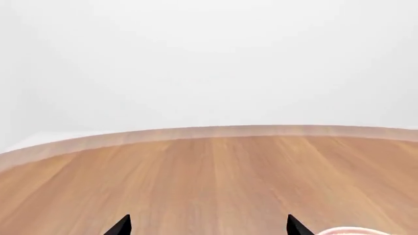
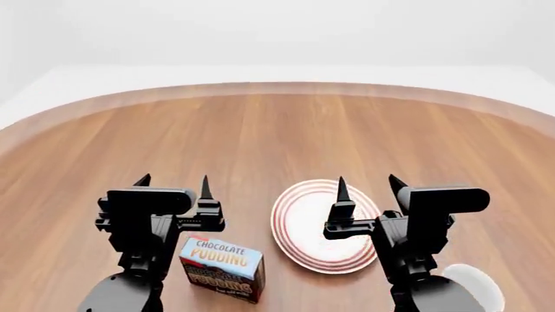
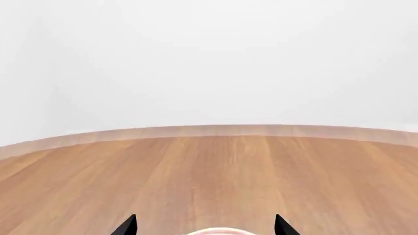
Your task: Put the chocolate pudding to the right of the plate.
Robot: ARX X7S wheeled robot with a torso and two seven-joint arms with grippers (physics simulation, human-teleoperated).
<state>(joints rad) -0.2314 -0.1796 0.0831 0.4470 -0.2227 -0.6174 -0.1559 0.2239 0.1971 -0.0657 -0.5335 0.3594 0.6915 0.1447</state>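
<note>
Both hands (image 2: pixel 173 182) (image 2: pixel 368 183) gape empty; right arm partly hides the plate (image 2: pixel 303 224).

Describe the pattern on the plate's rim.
Concentric red rings around a plain white centre; the plate shows best in the head view.

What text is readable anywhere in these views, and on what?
"CHOCOLATE PUDDING": white lettering on the light blue top of the chocolate pudding, head view.
Print on the carton's dark front side: another large "PUDDING", partly readable.
Plate: red rings only, no text.
Both wrist views: no text.
</note>
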